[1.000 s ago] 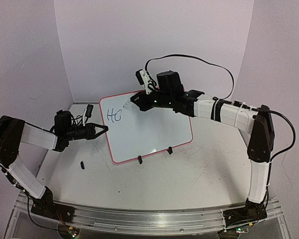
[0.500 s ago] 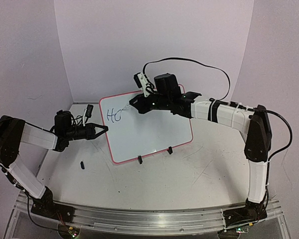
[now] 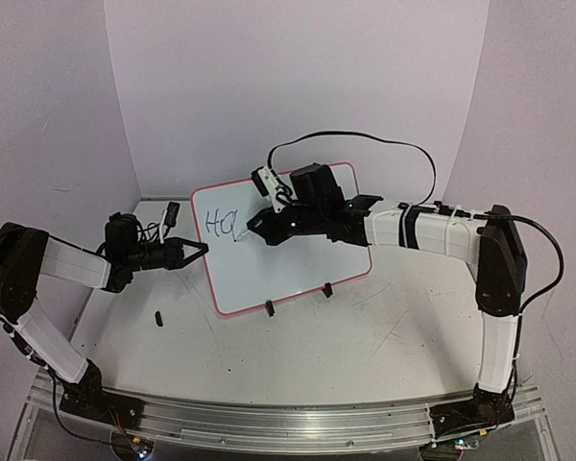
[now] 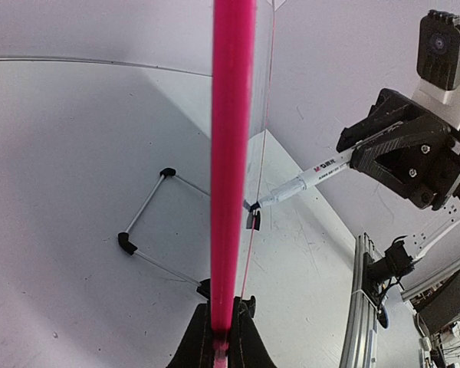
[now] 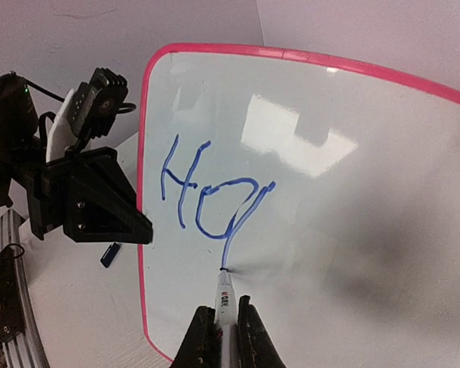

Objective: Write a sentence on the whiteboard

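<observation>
The whiteboard (image 3: 288, 269) stands tilted on the table, pink-rimmed. My left gripper (image 3: 204, 249) is shut on its left rim, which crosses the left wrist view as a pink bar (image 4: 231, 153) between the jaws of that gripper (image 4: 221, 333). My right gripper (image 3: 252, 226) is shut on a white marker (image 5: 225, 295), whose tip touches the whiteboard (image 5: 353, 230). The sentence (image 5: 207, 195) is blue lettering "Ho" plus a long slanted stroke ending at the tip; it sits at the board's upper left (image 3: 218, 224). The marker (image 4: 307, 175) also shows in the left wrist view.
A small dark cap (image 3: 159, 317) lies on the table left of the board. Two black clip feet (image 3: 269, 308) hold the board's lower edge. A wire stand (image 4: 149, 203) sits behind it. A metal rail (image 3: 269, 423) runs along the near edge.
My right gripper has moved down and to the left across the board with the marker, drawing a new slanted stroke after "Ho". The left gripper and the board have stayed put.
</observation>
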Robot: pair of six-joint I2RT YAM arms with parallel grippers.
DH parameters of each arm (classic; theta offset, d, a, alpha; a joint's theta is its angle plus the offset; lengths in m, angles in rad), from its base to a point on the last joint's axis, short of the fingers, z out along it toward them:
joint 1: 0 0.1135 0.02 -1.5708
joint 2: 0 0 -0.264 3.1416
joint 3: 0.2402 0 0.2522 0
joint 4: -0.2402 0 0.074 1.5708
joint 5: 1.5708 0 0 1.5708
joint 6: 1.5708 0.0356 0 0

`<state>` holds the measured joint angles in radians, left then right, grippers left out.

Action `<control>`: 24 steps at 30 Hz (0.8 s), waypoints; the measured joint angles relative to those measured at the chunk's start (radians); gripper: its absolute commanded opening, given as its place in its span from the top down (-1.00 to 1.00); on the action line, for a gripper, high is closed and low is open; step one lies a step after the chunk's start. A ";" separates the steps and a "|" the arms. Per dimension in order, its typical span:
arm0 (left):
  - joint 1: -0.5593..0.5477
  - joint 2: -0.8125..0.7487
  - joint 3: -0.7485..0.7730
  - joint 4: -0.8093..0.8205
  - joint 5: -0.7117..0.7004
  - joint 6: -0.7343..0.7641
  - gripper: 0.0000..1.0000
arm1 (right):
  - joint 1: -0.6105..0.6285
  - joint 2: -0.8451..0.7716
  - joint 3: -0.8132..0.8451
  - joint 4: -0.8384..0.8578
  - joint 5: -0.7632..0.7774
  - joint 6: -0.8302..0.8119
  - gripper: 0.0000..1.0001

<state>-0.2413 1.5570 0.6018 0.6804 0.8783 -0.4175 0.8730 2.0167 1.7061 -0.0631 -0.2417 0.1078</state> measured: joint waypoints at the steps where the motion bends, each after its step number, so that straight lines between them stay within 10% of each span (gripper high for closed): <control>1: 0.000 0.000 0.000 0.000 0.000 0.000 1.00 | 0.001 -0.003 -0.010 0.000 -0.001 0.002 1.00; 24: 0.000 0.000 0.000 0.000 0.005 0.000 1.00 | -0.010 0.009 0.124 0.007 0.040 0.006 1.00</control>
<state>-0.2413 1.5570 0.6018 0.6807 0.8837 -0.4171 0.8635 2.0254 1.8305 -0.0563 -0.2016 0.1135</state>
